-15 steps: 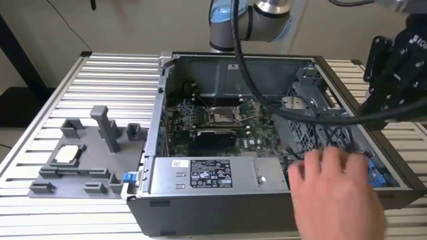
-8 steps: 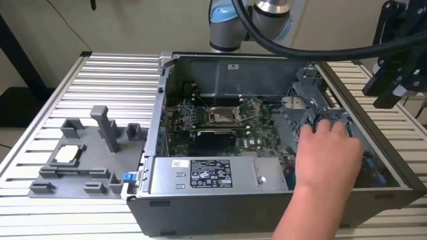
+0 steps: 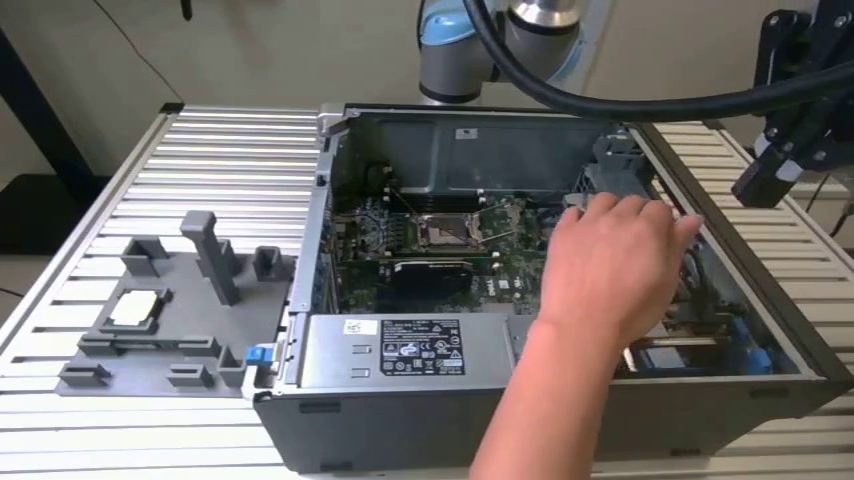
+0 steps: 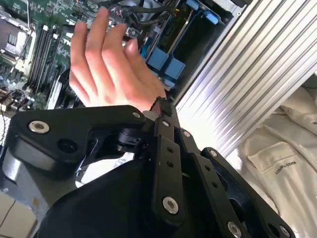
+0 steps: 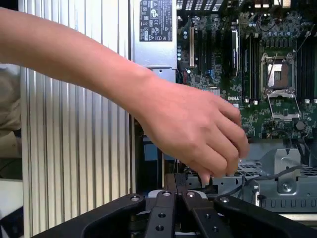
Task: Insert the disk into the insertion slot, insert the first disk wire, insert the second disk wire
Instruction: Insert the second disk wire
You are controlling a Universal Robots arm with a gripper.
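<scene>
A hand (image 3: 617, 255) reaches inside; blue carrier (image 4: 166, 65), perhaps the disk's.

Computer case (image 3: 310, 300): open, lying on the ribbed metal table (image 3: 160, 420).
Motherboard (image 3: 400, 235): green, inside the case, with an empty processor socket (image 3: 447, 232) near its middle.
Power supply box (image 3: 400, 350): grey, labelled, at the case's near edge.
Grey fixture (image 3: 174, 300): on the table toward the exterior view's left, right beside the case.
</scene>
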